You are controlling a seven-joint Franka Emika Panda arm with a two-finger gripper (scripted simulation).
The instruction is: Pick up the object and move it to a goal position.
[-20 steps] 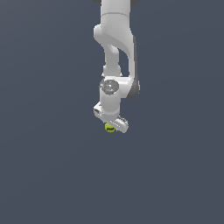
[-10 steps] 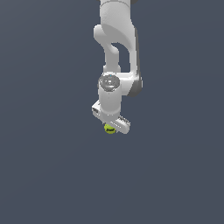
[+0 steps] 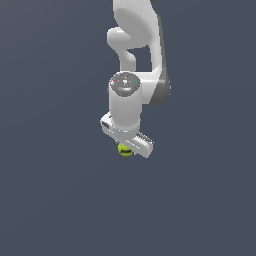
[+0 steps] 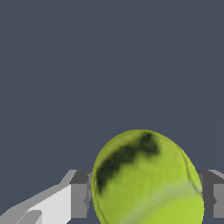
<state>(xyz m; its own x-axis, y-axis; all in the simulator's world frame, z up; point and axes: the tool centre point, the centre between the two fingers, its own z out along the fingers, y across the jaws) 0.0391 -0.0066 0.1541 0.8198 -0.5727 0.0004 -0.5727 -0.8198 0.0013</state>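
So the white pincer [image 3: 126, 148] at the end of the white robot arm [image 3: 136, 60] is pointing straight down, and it's closed up on the small yellow-green ball with a dark smudge on it [image 3: 125, 149]. In the exterior view you only see a bit of the ball poking out below the pincer body, right under the wrist. The wrist view makes the grip way clearer: the ball [image 4: 146, 179] fills the lower part of the picture and sits wedged between the two grey fingers [image 4: 79, 192], one touching each side. The jaws are only as far apart as the ball is wide. The dark mark runs across the upper side of the ball there. Everything behind it is a plain dark grey-blue tabletop [image 3: 55, 190], and I honestly can't tell whether the ball is touching it or hanging above it.
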